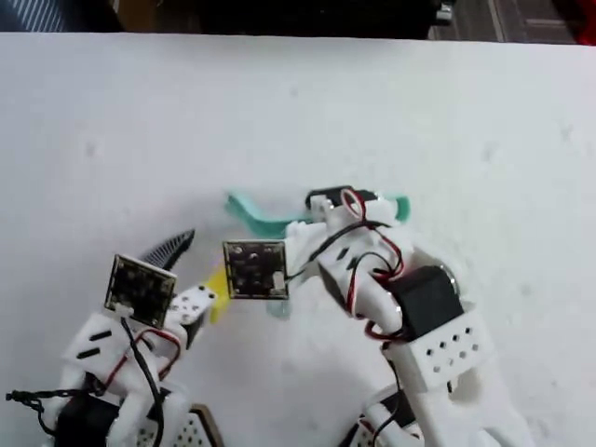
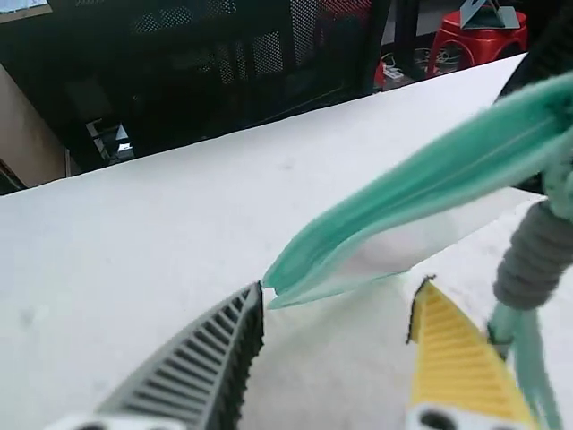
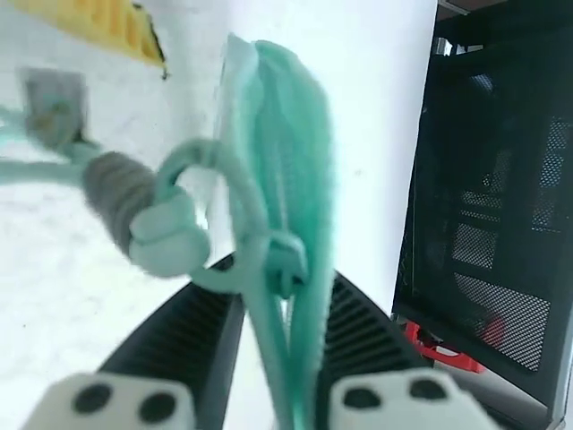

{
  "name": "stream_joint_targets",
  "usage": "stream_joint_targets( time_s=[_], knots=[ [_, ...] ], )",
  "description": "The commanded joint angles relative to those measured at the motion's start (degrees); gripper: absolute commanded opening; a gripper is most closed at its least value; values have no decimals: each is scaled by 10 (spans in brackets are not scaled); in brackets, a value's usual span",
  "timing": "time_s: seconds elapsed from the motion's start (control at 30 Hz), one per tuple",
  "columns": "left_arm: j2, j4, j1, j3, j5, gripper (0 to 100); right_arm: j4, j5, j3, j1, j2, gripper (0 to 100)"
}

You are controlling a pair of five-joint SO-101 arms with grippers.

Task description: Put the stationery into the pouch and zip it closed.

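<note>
Pouch: teal, flat, clamped edge-on in our right gripper, apparently raised off the table. We judge this presents the zip. Pull cord dangles alongside. Left gripper: spread, empty, near the pouch's free end.

The white table is spreading wide under the high camera, taking soft, even light across its top. Beyond its far edge a dark strip is running along the back of the room. From the left wrist, black mesh furniture is sitting in shadow behind the table, a red plastic stool is peeking out near it, and a tan panel is showing close by. The right wrist is catching more black mesh.
</note>
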Motion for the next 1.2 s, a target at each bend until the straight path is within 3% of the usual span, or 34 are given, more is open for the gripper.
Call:
stream_joint_targets(
  time_s=[0.0,0.23,0.37,0.93,1.1,1.17],
  knots=[
    [1,-11,-4,-13,-5,290,3,1,-37,3,-11,17],
    [1,-11,0,-12,-43,286,1,2,-38,3,-11,17],
    [1,-4,38,-4,-86,286,3,2,-44,3,-11,17],
    [1,-4,46,-2,-49,242,23,1,-47,-12,-12,17],
    [1,13,47,-2,-49,351,21,2,-47,-13,-11,17],
    [1,14,47,-4,-50,342,21,2,-47,-13,-11,17]
  ],
)
